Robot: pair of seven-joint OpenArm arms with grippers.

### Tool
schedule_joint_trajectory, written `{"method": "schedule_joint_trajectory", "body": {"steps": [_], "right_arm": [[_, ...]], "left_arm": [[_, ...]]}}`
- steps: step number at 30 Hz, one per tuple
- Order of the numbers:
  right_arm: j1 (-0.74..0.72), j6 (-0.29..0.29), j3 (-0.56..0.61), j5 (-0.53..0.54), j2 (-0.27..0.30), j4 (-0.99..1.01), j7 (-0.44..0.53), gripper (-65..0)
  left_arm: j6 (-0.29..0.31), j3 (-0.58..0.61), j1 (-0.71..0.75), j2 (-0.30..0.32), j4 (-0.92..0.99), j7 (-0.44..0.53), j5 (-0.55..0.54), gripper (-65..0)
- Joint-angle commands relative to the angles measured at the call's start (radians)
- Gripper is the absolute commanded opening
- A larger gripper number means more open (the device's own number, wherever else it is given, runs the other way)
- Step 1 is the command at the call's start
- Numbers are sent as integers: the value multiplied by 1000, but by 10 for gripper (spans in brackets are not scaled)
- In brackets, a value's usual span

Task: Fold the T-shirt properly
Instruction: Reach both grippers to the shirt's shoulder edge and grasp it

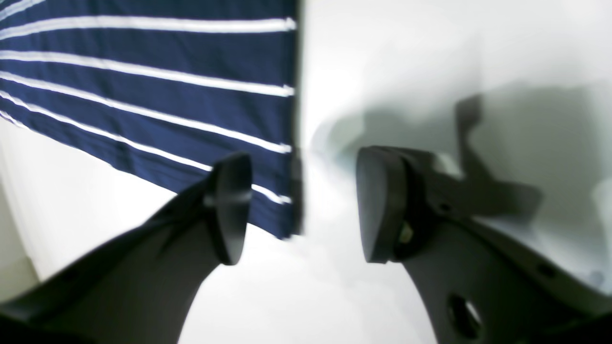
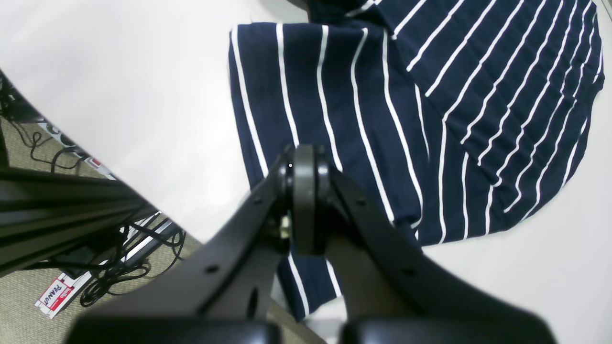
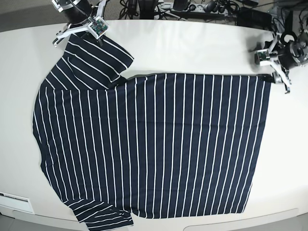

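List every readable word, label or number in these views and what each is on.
"PEANUT": on a small red-and-white packet lying on the floor by the cables, right wrist view.
Smaller print on that packet: too small to read.
T-shirt, table, both grippers: no text visible.

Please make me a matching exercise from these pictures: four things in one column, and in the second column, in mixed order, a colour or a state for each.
Things:
1. left pincer
2. right pincer
3. T-shirt
4. table

Colour or state:
A. plain white
B. shut
C. dark navy with thin white stripes
D. open, nothing between its jaws

Pairs: 1-D, 2-B, 3-C, 4-A
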State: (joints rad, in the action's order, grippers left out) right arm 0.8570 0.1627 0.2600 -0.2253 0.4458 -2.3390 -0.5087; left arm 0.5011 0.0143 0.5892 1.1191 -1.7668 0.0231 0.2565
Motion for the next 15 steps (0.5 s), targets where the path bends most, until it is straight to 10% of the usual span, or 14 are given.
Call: {"method": "schedule_joint_trajectory", "body": {"steps": [1,15], "right_arm": [[7,-2,-1,1,6,-17,18,-650],[-23,-32,-1,1,6,-17,7,-650]], "left_arm": [[3,15,-5,18,9,-5,22,-279],[-72,273,-219,17,160,0,129,-280]]}}
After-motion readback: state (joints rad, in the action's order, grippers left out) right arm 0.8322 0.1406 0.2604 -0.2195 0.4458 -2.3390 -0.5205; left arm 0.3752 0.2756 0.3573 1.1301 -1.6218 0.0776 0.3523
